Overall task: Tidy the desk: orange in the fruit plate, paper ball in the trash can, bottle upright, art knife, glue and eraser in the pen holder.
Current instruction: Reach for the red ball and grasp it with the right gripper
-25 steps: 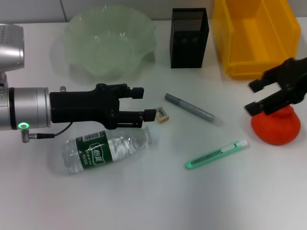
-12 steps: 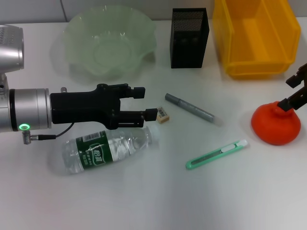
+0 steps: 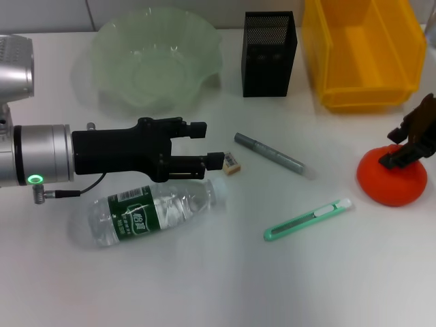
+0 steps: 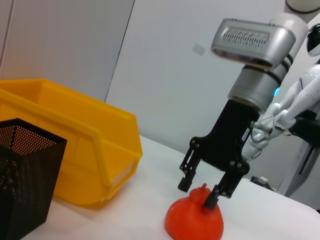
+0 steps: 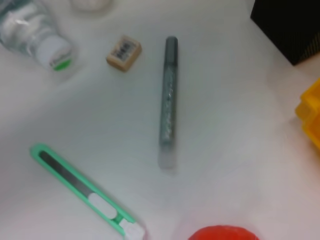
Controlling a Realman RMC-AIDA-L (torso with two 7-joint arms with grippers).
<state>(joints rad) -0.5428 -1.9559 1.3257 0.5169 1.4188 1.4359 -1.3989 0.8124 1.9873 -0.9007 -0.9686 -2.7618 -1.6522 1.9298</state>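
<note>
The right gripper (image 4: pixel 206 191) is hanging spread directly over the orange (image 3: pixel 392 176), its fingertips touching the top. The orange is sitting on the surface (image 3: pixel 204 286), well apart from the fruit plate (image 3: pixel 155 61). The left gripper (image 3: pixel 208 146), also spread, is hovering beside the eraser (image 3: pixel 231 163).

The head camera is looking down on the desk (image 3: pixel 225 286); both wrist cameras are sitting low, sharing the orange (image 4: pixel 195 220).

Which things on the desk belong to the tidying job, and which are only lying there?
Job things: orange, bottle, art knife, glue, eraser, fruit plate, pen holder.
Lying about: yellow bin. No paper ball or trash can is visible.
</note>
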